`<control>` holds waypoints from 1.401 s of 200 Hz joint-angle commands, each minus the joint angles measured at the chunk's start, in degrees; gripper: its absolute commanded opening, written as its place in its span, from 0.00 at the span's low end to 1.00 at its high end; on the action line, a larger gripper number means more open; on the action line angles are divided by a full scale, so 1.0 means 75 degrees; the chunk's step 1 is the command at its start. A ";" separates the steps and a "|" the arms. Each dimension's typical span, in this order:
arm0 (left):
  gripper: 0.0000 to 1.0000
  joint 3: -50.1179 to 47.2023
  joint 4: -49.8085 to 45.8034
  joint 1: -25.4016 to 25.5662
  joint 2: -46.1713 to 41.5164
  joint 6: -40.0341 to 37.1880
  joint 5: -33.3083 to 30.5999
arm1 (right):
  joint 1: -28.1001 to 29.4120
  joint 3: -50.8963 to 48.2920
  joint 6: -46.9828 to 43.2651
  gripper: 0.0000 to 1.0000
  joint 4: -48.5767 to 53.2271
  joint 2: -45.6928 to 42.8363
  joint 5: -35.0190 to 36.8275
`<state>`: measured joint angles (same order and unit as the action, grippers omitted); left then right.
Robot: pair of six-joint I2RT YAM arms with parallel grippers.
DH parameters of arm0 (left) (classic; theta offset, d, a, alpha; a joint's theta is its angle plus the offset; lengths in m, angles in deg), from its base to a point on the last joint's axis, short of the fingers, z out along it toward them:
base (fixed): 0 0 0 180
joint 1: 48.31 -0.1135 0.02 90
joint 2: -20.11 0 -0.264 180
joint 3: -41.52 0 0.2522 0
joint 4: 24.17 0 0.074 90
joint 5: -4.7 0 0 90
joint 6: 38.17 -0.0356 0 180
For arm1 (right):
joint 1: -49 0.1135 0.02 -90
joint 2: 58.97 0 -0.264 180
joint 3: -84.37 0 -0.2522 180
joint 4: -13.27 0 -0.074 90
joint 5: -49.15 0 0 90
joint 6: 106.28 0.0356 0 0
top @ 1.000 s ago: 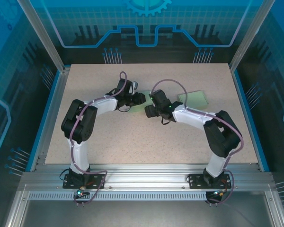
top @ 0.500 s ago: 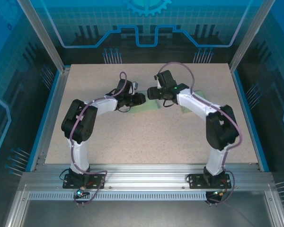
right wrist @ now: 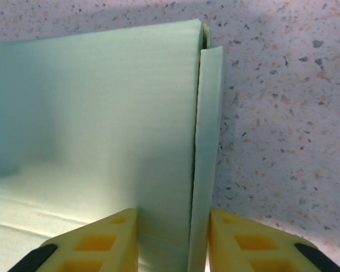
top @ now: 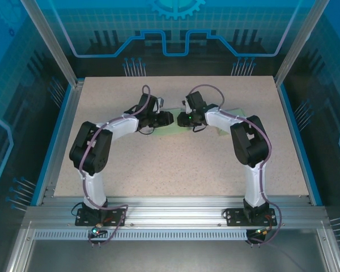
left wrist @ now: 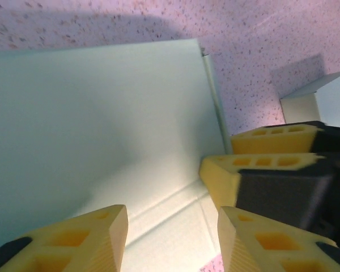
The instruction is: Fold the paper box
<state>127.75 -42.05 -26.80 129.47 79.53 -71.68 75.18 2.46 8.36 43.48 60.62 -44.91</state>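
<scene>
Right gripper (right wrist: pixel 173 226), jaws apart and not yet pinched, astride the raised side flap (right wrist: pixel 207 141) of the paper box (right wrist: pixel 90 113). Outer finger close against the flap, inner finger with a gap beside it. Long axis of the flap from 6 to 12 o'clock in the right wrist view, straight out from between the fingers and so in line with the grip. Panel (right wrist: pixel 73 181) of the box flat on the table (right wrist: pixel 283 113), spreading from the flap toward 9 o'clock. Left gripper (left wrist: pixel 171 226), jaws wide and holding nothing, low over the same panel, the right gripper's fingers at 3 o'clock in its own view. From above, both grippers tip to tip at mid-table, left at 9 o'clock of right, the box beneath both and ending under the right one. Judged nearer to the flap: the right arm. Likely next: closing on the flap and tipping it toward 9 o'clock, over the panel.
</scene>
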 commanded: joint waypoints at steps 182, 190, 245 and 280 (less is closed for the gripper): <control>0.31 -0.1214 -0.1220 -0.0706 -0.0040 -0.0589 -0.1149 | 0.0229 -0.1554 0.0425 0.60 0.0451 -0.1466 -0.0790; 0.31 -0.1389 -0.1130 -0.0745 -0.0106 -0.0594 -0.1117 | 0.0149 -0.1635 0.0577 0.64 0.0294 -0.1575 -0.0968; 0.25 -0.1869 -0.0549 -0.1144 -0.0203 -0.0482 -0.0433 | -0.0477 -0.2558 0.2178 0.78 -0.1908 -0.1588 -0.2907; 0.21 -0.1892 -0.0306 -0.1409 0.0049 -0.0456 0.0016 | -0.0782 -0.2546 0.2643 0.80 -0.2803 -0.0863 -0.3658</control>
<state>116.38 -39.48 -35.36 126.45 75.86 -73.21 70.61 -16.75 23.59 30.12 50.37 -65.12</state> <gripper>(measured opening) 0.237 0.796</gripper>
